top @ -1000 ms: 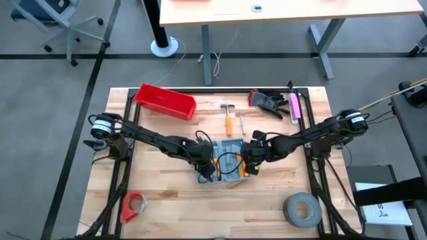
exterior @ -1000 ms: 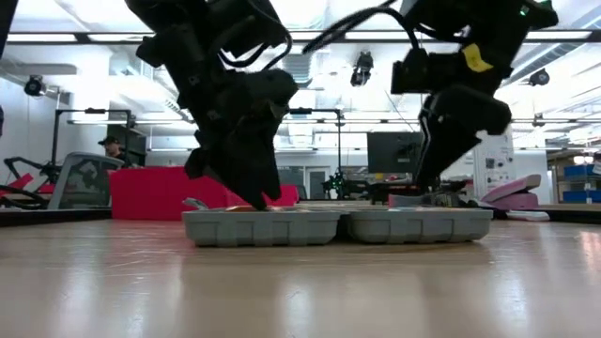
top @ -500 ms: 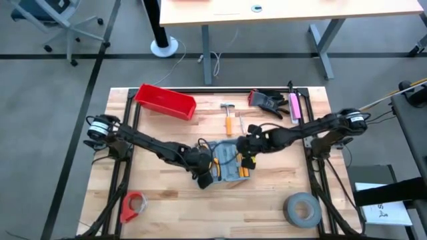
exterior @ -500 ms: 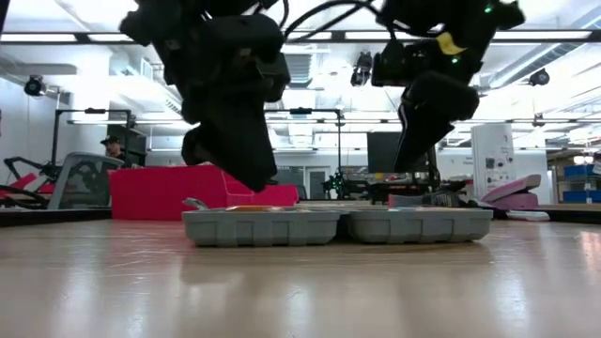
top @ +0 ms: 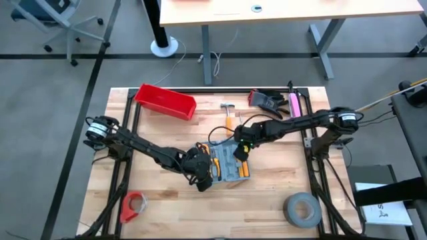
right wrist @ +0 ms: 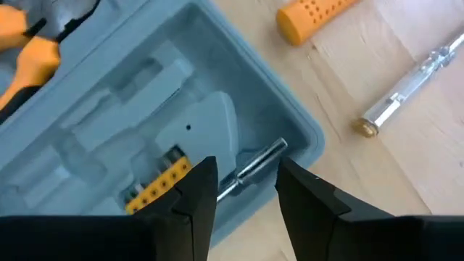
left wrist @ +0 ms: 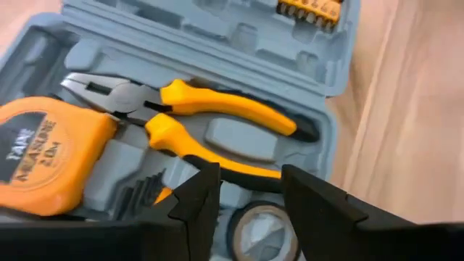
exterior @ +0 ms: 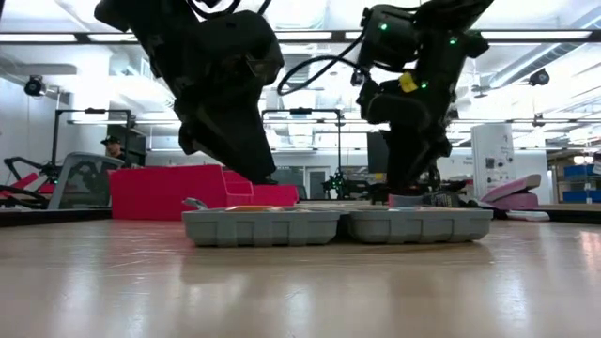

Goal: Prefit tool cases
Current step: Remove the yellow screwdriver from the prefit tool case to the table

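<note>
The open tool case (top: 227,162) lay at the centre of the high view. The left gripper (left wrist: 246,192) hovered over its pliers (left wrist: 210,119), fingers parted and empty; the right gripper (right wrist: 243,185), likewise parted and empty, hung above its far corner.

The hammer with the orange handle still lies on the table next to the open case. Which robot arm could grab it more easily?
Probably the right one. The right gripper hovers at the tool case's far edge, close to the hammer. The left gripper sits over the case's opposite side, above the pliers.
</note>
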`<state>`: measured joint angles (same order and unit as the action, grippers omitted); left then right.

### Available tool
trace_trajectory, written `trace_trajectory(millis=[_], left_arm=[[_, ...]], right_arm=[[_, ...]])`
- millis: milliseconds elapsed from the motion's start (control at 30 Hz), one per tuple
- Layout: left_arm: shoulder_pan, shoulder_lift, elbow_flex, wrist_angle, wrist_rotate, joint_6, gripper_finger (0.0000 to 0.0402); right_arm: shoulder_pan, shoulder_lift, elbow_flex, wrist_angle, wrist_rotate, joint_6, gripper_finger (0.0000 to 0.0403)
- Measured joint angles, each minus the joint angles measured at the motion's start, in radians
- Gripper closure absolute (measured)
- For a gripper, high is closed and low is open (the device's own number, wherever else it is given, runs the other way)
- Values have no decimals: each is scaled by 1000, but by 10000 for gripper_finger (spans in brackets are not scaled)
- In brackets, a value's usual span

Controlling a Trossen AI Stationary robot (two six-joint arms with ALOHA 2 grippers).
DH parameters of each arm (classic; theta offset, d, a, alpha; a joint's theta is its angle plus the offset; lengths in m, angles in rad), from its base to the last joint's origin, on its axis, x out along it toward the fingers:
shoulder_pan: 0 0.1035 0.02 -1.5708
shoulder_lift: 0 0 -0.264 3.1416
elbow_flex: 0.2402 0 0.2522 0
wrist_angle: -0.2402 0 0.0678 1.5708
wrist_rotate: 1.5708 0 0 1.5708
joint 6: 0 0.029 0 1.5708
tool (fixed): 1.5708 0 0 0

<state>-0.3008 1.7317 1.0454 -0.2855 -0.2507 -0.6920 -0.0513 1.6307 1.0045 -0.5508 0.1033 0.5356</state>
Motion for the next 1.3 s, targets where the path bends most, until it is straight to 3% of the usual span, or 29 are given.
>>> trace_trajectory(millis=[267, 600, 867, 1300], left_arm=[[-22, -53, -43, -21, -56, -4, 249], [-46, -181, -189, -18, -108, -71, 249], [-35, -177, -317, 134, -108, -111, 250], [-35, -176, -337, 174, -107, -103, 251]], right_arm=[[0, 100, 121, -147, 106, 57, 268], [5, 120, 149, -168, 109, 121, 277], [7, 120, 147, -173, 133, 146, 269], [10, 197, 139, -174, 140, 154, 245]])
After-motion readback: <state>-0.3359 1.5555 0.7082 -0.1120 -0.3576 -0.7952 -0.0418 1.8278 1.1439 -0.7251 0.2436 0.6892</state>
